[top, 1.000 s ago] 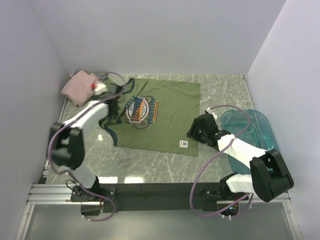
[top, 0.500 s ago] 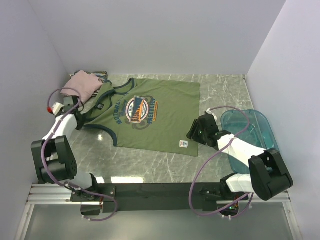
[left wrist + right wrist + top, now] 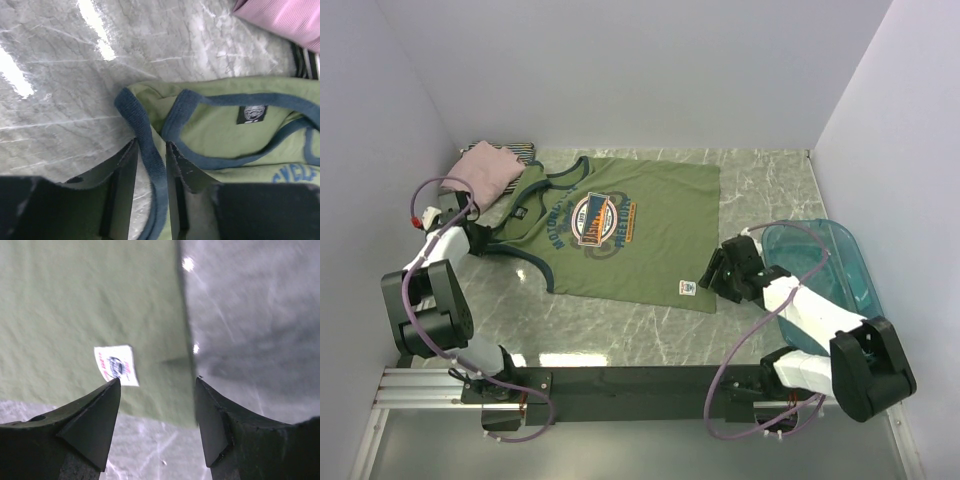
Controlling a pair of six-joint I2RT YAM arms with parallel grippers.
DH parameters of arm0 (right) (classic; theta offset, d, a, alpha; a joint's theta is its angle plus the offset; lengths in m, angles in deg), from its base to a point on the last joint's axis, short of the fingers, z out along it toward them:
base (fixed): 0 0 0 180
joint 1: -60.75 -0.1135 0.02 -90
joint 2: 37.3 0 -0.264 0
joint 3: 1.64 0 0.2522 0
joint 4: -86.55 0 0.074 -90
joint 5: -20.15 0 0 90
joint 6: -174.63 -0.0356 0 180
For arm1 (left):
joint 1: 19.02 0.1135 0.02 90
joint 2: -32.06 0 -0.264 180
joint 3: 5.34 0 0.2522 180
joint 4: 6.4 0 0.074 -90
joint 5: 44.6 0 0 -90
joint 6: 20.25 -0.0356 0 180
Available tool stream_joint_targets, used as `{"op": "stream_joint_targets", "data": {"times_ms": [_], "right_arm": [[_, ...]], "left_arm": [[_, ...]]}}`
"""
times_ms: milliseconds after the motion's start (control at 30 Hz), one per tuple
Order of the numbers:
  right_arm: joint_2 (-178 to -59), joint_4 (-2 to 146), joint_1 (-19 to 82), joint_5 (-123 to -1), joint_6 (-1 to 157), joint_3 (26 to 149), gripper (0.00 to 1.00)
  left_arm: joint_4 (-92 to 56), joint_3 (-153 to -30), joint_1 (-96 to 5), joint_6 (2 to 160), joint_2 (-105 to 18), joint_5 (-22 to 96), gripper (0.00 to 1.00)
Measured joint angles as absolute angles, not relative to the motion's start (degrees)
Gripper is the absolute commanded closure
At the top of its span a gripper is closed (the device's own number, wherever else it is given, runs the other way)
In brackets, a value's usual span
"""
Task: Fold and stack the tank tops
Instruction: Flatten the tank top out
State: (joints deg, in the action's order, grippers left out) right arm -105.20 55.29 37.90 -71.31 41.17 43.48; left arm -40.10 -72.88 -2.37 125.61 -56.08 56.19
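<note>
- Top external view: the olive tank top (image 3: 650,235) lies spread flat, print up, in the middle of the worktop (image 3: 760,180). Its neck points left and its hem right.
- A pink tank top (image 3: 485,170) sits bunched at the far left corner. It rests on a striped tank top (image 3: 525,152), of which only an edge shows.
- The left end effector (image 3: 480,240) is at the olive top's near shoulder strap. The right end effector (image 3: 712,275) is at the near corner of the hem, close to a teal tub (image 3: 830,255).
- Left wrist view: the navy strap (image 3: 145,135) lies flat on the marble and runs between the two fingers, which stand parted on either side of it.
- This close view shows the black neck label (image 3: 252,114) inside the neckline.
- Right wrist view: the fingers are spread wide and hold nothing. The hem corner lies below the gap between them.
- This view shows how close the white patch (image 3: 114,365) lies to the hem's side edge.
- The overhead view alone shows the round chest print, the tub and both arms together.
</note>
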Motion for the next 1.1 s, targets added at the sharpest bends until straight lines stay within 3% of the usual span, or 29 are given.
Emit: {"op": "stream_joint_targets", "data": {"times_ms": [533, 700, 733, 900, 1067, 1100], "right_arm": [[-97.13, 46.44, 39.45, -70.74, 36.25, 37.69, 0.43], [-97.73, 46.73, 38.32, -70.67, 35.07, 37.49, 0.44], [-97.86, 46.92, 38.18, -70.67, 34.92, 37.49, 0.44], [-99.10, 48.82, 37.31, -70.65, 33.73, 37.47, 0.50], [-101.05, 51.45, 36.61, -70.52, 33.04, 37.53, 0.63], [-101.40, 51.71, 36.48, -70.61, 33.08, 37.62, 0.74]], "left_arm": [[-37.48, -75.48, 2.06, 127.92, -59.09, 49.80, 0.33], [-37.18, -75.64, 2.46, 128.08, -59.14, 48.34, 0.18], [-37.18, -75.75, 2.46, 128.05, -59.14, 48.17, 0.10], [-38.40, -77.32, 2.63, 127.95, -58.46, 48.19, 0.09], [-41.00, -79.72, 2.79, 127.84, -55.64, 48.95, 0.13], [-41.46, -80.01, 2.79, 127.79, -54.70, 49.17, 0.14]]}}
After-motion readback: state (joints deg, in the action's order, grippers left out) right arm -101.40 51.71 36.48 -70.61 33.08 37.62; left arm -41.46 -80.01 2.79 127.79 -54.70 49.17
